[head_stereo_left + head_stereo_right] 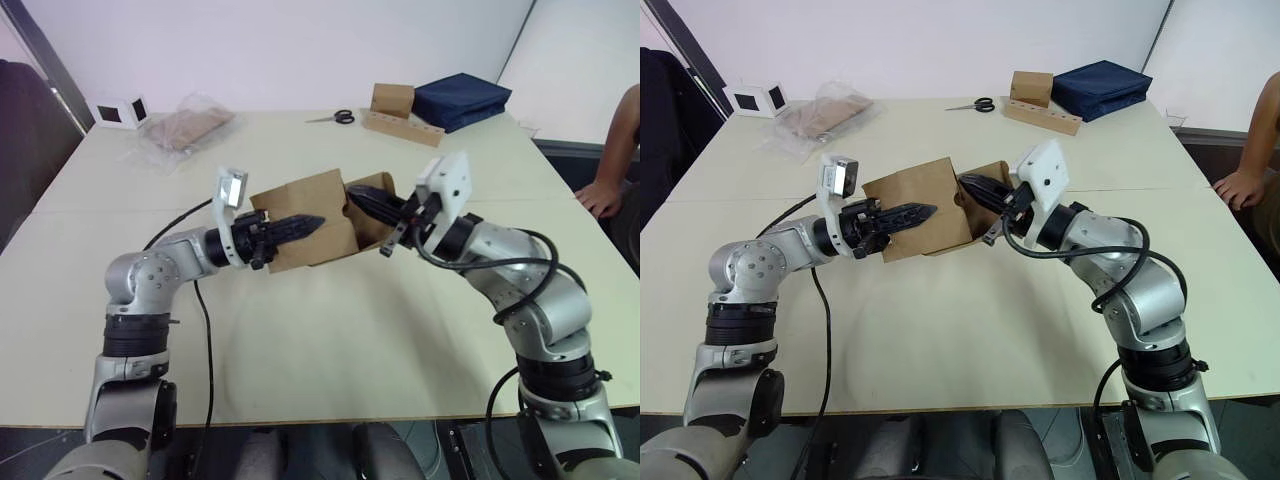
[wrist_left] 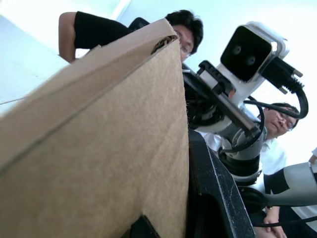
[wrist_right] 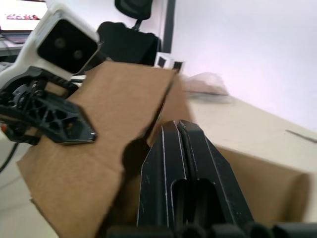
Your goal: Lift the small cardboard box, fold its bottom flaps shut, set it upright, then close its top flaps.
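Over the middle of the table (image 1: 330,340), lifted clear of its top, you have the small cardboard box (image 1: 310,225) held in your left gripper alone. It is tilted, with one broad brown side turned toward the head camera and an open flap (image 1: 372,215) standing out at the end nearer the right arm. Your left gripper (image 1: 300,226) lies across that broad side, its black fingers pointing toward the right arm; the left wrist view shows one finger (image 2: 213,193) flat against the cardboard wall, so the jaws are clamped on the box wall. Your right gripper (image 1: 368,203) reaches in from the other end, at the open flap. In the right wrist view its two fingers (image 3: 183,173) are pressed together with no gap between them, lying against the brown cardboard, and nothing sits between them.

Toward the far edge of the table you can see scissors (image 1: 333,118), a brown box joined to a hole-punched cardboard strip (image 1: 400,115), and a dark blue folded cloth (image 1: 462,100) at the far right corner. Near the far left corner are a clear plastic bag (image 1: 185,128) and a white cube with dark faces (image 1: 120,110). A person's hand (image 1: 600,195) rests at the right edge.
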{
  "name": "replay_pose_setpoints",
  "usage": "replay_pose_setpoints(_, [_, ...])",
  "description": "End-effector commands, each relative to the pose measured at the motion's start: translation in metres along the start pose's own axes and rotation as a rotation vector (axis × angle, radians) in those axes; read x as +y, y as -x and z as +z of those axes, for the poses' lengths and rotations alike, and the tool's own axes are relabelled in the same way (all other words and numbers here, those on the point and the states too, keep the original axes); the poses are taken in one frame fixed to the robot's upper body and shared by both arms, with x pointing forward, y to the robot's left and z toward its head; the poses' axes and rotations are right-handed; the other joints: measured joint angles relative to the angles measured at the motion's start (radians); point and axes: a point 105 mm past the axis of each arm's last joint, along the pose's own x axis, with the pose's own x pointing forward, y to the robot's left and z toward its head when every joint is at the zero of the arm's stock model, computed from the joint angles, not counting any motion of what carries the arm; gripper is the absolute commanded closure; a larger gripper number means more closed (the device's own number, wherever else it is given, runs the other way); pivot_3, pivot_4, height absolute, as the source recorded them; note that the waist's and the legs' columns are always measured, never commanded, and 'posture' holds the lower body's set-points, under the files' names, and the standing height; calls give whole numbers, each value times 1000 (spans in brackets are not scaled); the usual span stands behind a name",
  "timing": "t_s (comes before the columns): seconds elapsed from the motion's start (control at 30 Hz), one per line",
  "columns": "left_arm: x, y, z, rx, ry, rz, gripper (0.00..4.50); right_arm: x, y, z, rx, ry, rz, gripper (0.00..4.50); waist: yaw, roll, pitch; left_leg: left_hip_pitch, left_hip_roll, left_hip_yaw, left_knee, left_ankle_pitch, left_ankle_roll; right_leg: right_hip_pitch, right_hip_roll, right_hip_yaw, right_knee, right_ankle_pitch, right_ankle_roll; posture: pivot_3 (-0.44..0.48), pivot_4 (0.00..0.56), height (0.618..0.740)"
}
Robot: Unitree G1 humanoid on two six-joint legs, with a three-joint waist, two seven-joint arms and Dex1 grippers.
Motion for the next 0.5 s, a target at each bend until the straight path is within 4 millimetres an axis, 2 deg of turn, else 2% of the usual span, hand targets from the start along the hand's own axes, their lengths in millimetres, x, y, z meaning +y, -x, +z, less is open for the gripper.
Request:
replay_pose_setpoints(0.03, [-9,-2,17,-37,-57,-29,4474,-8,15,20,-36,58,-27,4500,1,0,0,0,0,0,0,0,0,0,0,0,0,0,0,0,150,740])
replay_pose_setpoints(0.23, [-10,-1,25,-57,-66,-23,4474,-15,46,13,28,43,-99,4500,2,0,0,0,0,0,0,0,0,0,0,0,0,0,0,0,150,740])
replay_pose_setpoints(0.37, [-11,-2,29,-66,-66,-26,4474,-3,63,-5,87,-12,-125,4500,3,0,0,0,0,0,0,0,0,0,0,0,0,0,0,0,150,740])
replay_pose_setpoints(0.5, [-12,-3,30,-69,-63,-28,4474,5,66,-14,104,-43,-137,4500,-4,0,0,0,0,0,0,0,0,0,0,0,0,0,0,0,150,740])
